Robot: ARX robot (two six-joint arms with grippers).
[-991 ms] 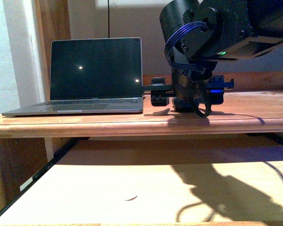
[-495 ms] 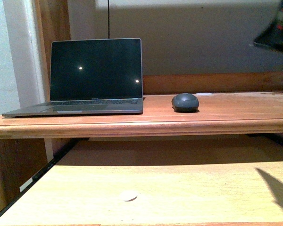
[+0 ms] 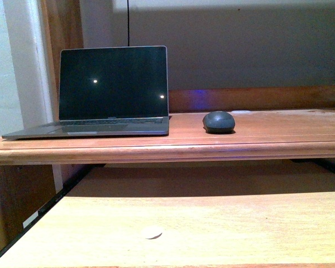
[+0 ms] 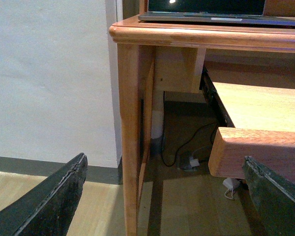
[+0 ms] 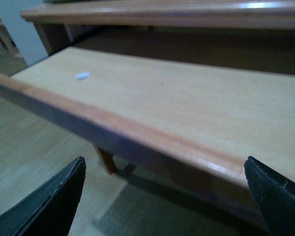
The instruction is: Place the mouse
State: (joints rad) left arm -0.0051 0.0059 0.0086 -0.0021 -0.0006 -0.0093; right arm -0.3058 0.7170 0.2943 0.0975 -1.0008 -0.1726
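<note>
Gone from the front view since a moment ago: the right arm, with its shadow off the pull-out shelf [image 3: 212, 223]. Nearest, both end effectors spread wide and empty — left end effector [image 4: 162, 196] low beside the desk leg [image 4: 130, 147], right end effector [image 5: 162, 196] below the shelf's front edge. Farther back, on the desk [image 3: 279, 134], sits the mouse [image 3: 219, 121], released, just right of the laptop [image 3: 109, 92]. Looks placed; moving the pull-out shelf seems left. Long axis and heading unclear.

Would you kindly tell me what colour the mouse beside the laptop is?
Dark grey rounded mouse; front view shows it best.
</note>
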